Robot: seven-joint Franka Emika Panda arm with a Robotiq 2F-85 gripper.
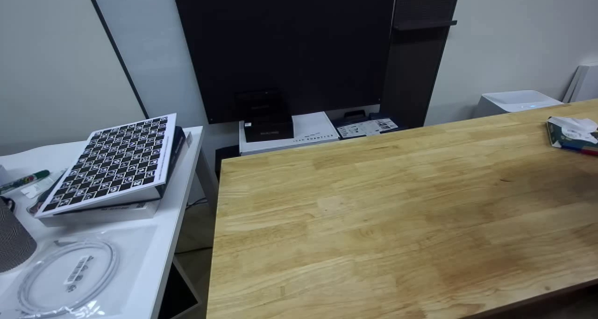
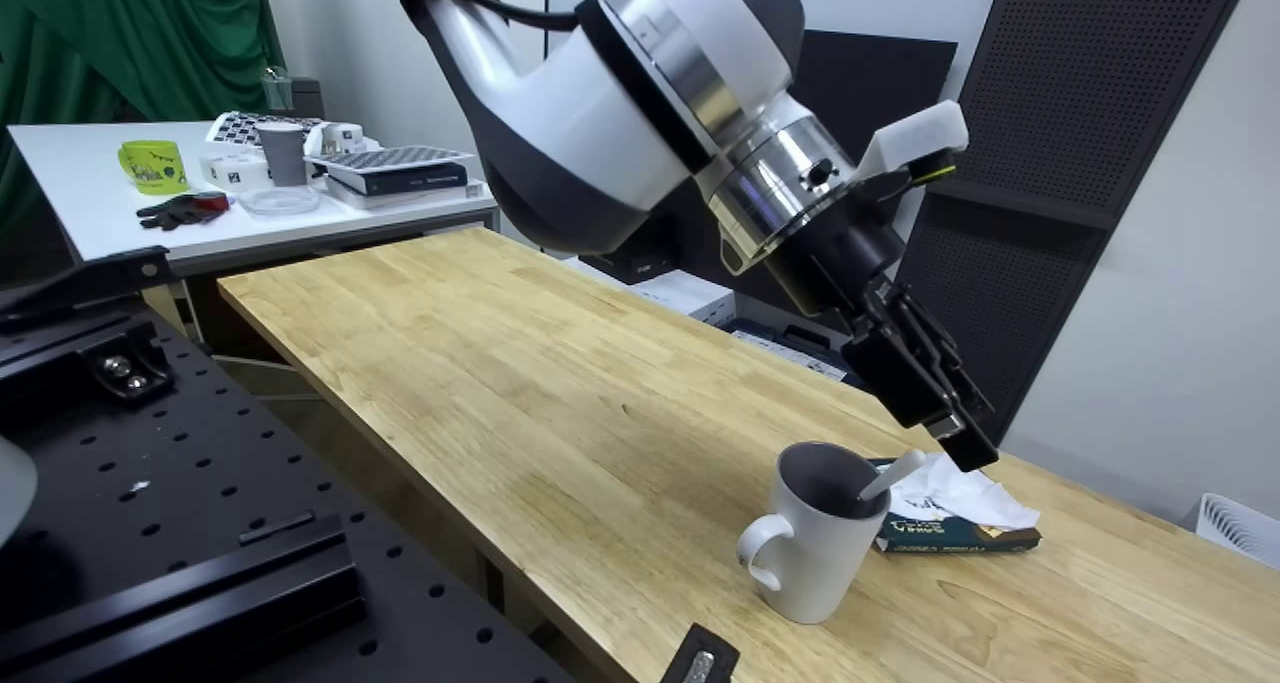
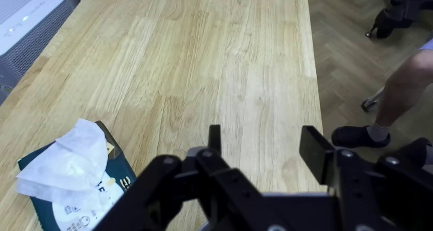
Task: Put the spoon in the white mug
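The white mug (image 2: 812,561) stands upright on the wooden table, with its handle toward the table's near edge. The spoon (image 2: 893,475) is in the mug; its pale handle leans on the rim and sticks out, and its bowl is hidden inside. My gripper (image 2: 972,441) is above and beyond the mug, apart from the spoon. In the wrist view my gripper (image 3: 260,138) is open, with nothing between its fingers. A pale edge shows behind the gripper base there, mostly hidden; I cannot tell if it is the mug.
A dark green box with white tissue (image 2: 960,508) lies just behind the mug; it also shows in the wrist view (image 3: 72,177) and at the edge of an exterior view (image 1: 573,134). A person's leg (image 3: 404,89) is beside the table. A white side table (image 1: 140,244) holds several items.
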